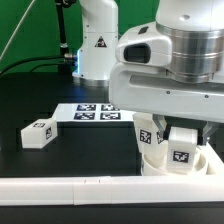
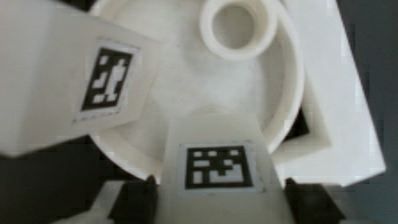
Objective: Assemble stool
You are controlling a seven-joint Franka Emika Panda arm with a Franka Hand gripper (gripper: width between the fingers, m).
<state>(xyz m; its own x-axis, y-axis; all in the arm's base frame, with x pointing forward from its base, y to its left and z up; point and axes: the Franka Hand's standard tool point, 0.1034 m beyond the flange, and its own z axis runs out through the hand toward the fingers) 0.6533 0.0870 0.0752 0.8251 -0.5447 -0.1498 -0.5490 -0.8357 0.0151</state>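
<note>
The hand [image 1: 181, 138] grips a tagged rectangular leg block [image 2: 222, 165] upright inside the smooth, white, bowl-like seat [image 2: 267, 100] at the matte black worktop's [image 1: 60, 160] near right. A spare block [image 1: 37, 133] lies well left.

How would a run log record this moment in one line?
gripper: shut on held leg | at: seat | loose leg: lying apart

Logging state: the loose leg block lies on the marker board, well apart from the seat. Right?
No. The exterior view shows the loose leg block on the black table beside the marker board, not on it. It is well apart from the seat.
</note>
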